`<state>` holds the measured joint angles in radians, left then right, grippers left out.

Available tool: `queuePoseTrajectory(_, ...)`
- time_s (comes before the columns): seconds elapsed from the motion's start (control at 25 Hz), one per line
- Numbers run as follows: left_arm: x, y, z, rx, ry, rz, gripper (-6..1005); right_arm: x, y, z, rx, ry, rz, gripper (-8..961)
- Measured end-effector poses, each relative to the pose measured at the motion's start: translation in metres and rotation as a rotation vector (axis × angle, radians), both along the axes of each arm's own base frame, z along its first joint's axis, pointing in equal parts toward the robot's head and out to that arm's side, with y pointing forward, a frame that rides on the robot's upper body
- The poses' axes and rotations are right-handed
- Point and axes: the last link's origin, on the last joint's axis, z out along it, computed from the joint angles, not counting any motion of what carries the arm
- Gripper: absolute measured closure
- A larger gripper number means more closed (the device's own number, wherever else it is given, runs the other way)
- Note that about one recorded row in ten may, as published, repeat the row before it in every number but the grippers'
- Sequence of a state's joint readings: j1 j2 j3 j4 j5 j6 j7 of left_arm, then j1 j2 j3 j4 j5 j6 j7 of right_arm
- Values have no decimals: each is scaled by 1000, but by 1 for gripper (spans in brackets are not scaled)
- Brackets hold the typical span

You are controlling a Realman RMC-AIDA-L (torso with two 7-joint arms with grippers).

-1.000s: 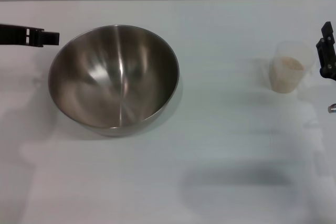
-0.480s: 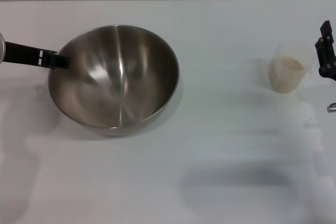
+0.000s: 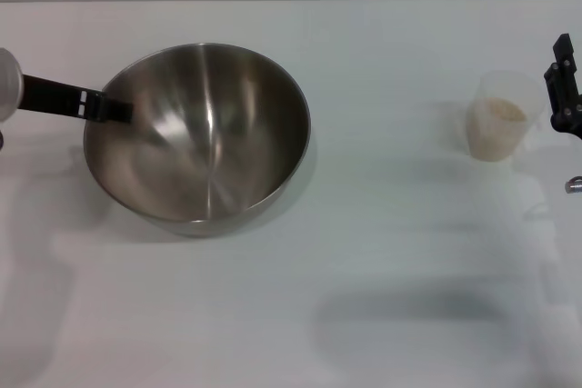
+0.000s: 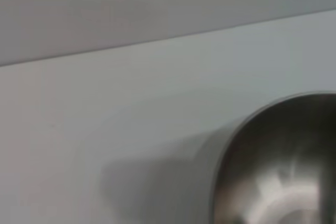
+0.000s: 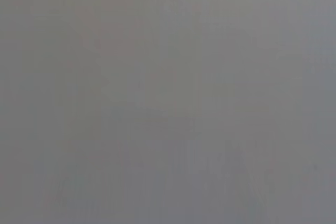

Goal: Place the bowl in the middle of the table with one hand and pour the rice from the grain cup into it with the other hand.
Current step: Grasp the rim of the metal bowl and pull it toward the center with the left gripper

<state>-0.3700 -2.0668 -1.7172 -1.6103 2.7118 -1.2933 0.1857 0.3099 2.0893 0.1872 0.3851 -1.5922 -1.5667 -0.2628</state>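
The steel bowl (image 3: 197, 138) stands left of the middle of the white table (image 3: 382, 252). My left gripper (image 3: 114, 109) comes in from the left edge, and its black tip lies over the bowl's left rim. The left wrist view shows part of the bowl (image 4: 283, 171) and its shadow on the table (image 4: 79, 129). The clear grain cup (image 3: 503, 117) stands upright at the right, with rice (image 3: 502, 112) inside. My right gripper (image 3: 566, 88) is at the right edge, just beside the cup and only partly in view. The right wrist view shows plain grey.
The table's far edge (image 3: 291, 0) runs along the top of the head view, with a grey wall behind it. A soft shadow (image 3: 409, 315) lies on the tabletop at the front right.
My left gripper has moved right, from beside the bowl to over its left rim. The bowl, the cup and the right gripper have not moved.
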Motion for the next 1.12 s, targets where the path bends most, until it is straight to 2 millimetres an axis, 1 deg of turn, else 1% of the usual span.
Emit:
queuePoseTrajectory(0.32,-2,2,-16,-34,-11,2,273,-2,1,-1,10,-39,-3,386)
queuePoseTrajectory(0.48,-2,3,-16,-29,-15,-3,293,-2,1,0,10,-33,0,386)
queuePoseTrajectory(0.68,-8,5,-15,-18,-54,35,317,-3,1,1,18,-32,7,386)
queuePoseTrajectory(0.8,-7,3,-18,-46,-50,24,332,-2,1,3,27,-38,12,386)
queuePoseTrajectory(1.0,-4,4,-21,-66,-38,14,575,-3,1,6,40,-41,21,387)
queuePoseTrajectory(1.12,-4,5,-23,-70,-40,25,783,-3,1,7,47,-50,24,387)
